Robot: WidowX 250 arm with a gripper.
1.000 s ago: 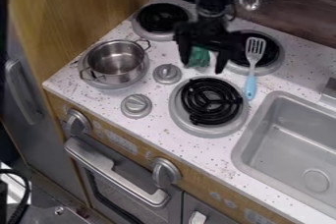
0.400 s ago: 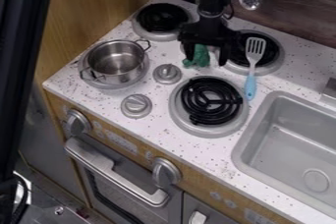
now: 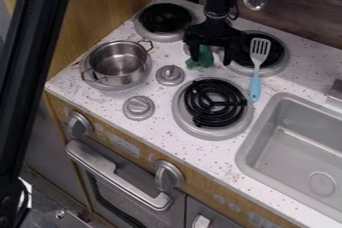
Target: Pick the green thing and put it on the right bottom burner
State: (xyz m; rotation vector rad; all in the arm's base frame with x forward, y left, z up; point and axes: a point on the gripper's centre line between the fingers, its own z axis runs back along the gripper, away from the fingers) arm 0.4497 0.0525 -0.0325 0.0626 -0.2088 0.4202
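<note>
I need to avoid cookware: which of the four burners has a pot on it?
The lower-left burner in the camera view: it alone has the steel pot standing on it.

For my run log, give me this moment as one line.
tool: open, at green thing | green thing: not yet on right bottom burner | spatula: partly over right rear burner

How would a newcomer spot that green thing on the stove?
On the speckled white stovetop, find the black pincer toward the back. By its tips, between a grey knob and a slotted spatula, is a small, lumpy thing. Its green sets it apart from the spatula's blue handle.
</note>
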